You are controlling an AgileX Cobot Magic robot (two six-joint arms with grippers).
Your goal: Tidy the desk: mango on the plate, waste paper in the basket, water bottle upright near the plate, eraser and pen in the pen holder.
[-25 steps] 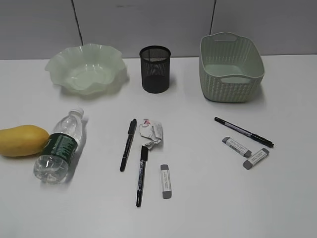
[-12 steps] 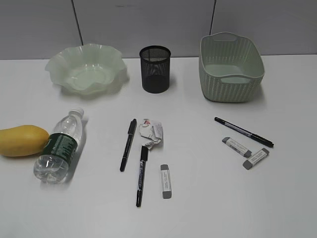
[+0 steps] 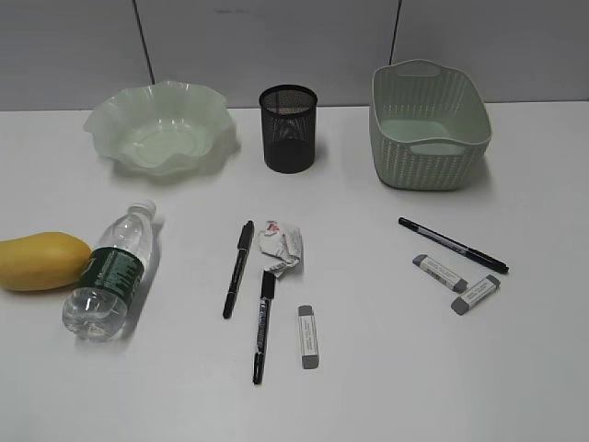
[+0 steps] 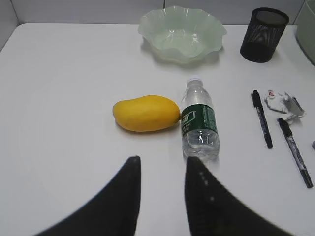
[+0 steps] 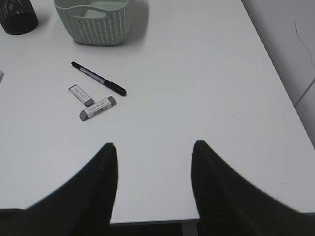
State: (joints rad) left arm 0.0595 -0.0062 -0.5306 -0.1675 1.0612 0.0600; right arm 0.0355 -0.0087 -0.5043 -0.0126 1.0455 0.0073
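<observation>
Left gripper (image 4: 161,164) and right gripper (image 5: 154,147) both parted, empty, three pens (image 3: 238,268), three erasers (image 3: 308,337), mango (image 3: 39,261) cut off at left edge.

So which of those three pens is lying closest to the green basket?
The pen on the right, beside two erasers; the other two pens flank the waste paper.

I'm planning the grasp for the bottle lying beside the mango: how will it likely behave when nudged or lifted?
The water bottle lies on its round side, so a sideways nudge would probably roll it, though the mango touching it may block that side. It looks empty, so likely light for its size. Its clear, smooth plastic may be slippery and give a little under the fingers.
</observation>
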